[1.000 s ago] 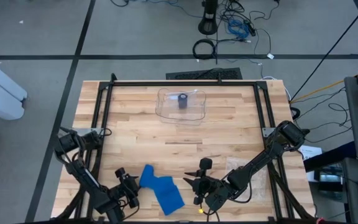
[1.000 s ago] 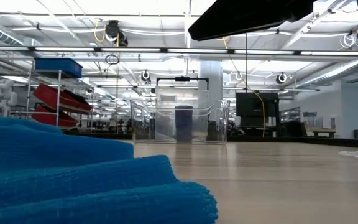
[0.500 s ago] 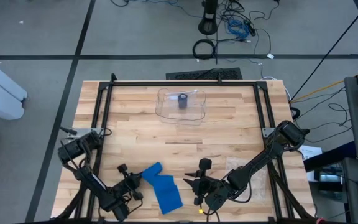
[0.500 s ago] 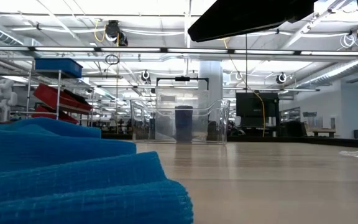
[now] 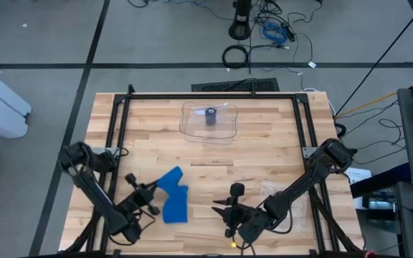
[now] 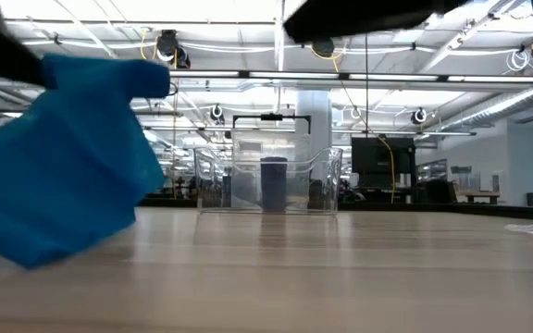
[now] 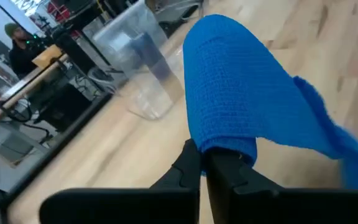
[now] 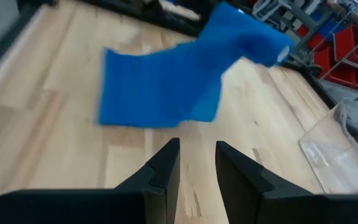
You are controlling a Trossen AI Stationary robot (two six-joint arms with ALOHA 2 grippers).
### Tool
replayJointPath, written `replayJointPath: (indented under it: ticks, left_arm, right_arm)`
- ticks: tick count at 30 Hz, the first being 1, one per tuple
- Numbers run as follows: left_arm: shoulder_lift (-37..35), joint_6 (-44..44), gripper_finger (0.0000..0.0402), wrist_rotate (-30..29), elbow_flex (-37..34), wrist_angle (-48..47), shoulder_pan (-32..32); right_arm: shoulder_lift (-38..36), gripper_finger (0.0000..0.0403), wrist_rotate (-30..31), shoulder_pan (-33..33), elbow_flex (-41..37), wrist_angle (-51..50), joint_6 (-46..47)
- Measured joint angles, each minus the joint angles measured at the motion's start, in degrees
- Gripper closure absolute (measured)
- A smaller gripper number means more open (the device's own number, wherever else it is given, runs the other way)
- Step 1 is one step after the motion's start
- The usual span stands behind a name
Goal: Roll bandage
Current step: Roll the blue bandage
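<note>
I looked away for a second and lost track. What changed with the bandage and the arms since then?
The left gripper shut on one end of the blue bandage and lifted it, dragging it leftward and up off the table. The right gripper stayed put beside it, holding nothing. The clear container did not move.

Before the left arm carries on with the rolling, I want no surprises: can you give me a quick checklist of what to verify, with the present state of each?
1. Left gripper shut on the blue bandage: ok, its fingers pinch one folded end.
2. Bandage off the table: partly; in the low view most of it hangs in the air, and whether its lower end touches the wood, cannot tell.
3. Bandage rolled: not ok, it hangs as a loose sheet.
4. Right gripper clear of the bandage: ok, it waits nearby holding nothing.
5. Clear container out of the way: ok, at the far side.
</note>
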Motion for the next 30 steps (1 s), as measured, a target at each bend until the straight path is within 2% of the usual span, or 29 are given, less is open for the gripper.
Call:
replayJointPath:
  ticks: [3, 7, 10, 13, 16, 19, 22, 25, 30]
  left_arm:
    - [-5.1, 6.9, 0.039, -1.6, 0.0, 0.2, 1.3]
    - [-12.3, 18.3, 0.0397, -7.8, 0.1, 2.2, 2.4]
    - [-18.0, 28.9, 0.0398, -8.8, 1.3, 6.2, 3.3]
    - [-22.7, 39.0, 0.0399, -5.9, 3.4, 13.1, 4.7]
    - [-26.4, 53.0, 0.04, -1.5, 5.5, 23.8, 6.3]
    - [-28.5, 70.2, 0.04, 4.3, 6.3, 36.0, 8.2]
    - [-29.1, 83.3, 0.04, 9.5, 6.3, 45.7, 9.8]
    - [-28.5, 88.8, 0.04, 11.1, 6.3, 49.9, 10.6]
    - [-26.0, 89.1, 0.04, 10.6, 6.1, 49.1, 10.8]
  right_arm:
    - [-2.7, 0.0314, 0.2, 0.5, 0.0, 0.1, 0.0]
    - [-6.6, 0.0314, 0.2, 0.7, 0.0, 0.0, 0.0]
    - [-8.7, 0.0314, 0.3, 0.5, 0.0, 0.1, -0.6]
    - [-9.4, 0.0314, 0.2, -0.7, 0.0, 0.4, -1.4]
    - [-9.3, 0.0314, -0.7, -2.4, 0.0, 1.8, -2.1]
    - [-8.4, 0.0314, -6.7, -4.1, 0.0, 3.8, -2.4]
    - [-7.3, 0.0314, -9.2, -4.4, 0.0, 7.5, -1.1]
    - [-7.0, 0.0314, -9.3, -3.9, 0.0, 8.8, -1.8]
    - [-7.0, 0.0314, -8.2, -1.9, 0.0, 7.6, -1.8]
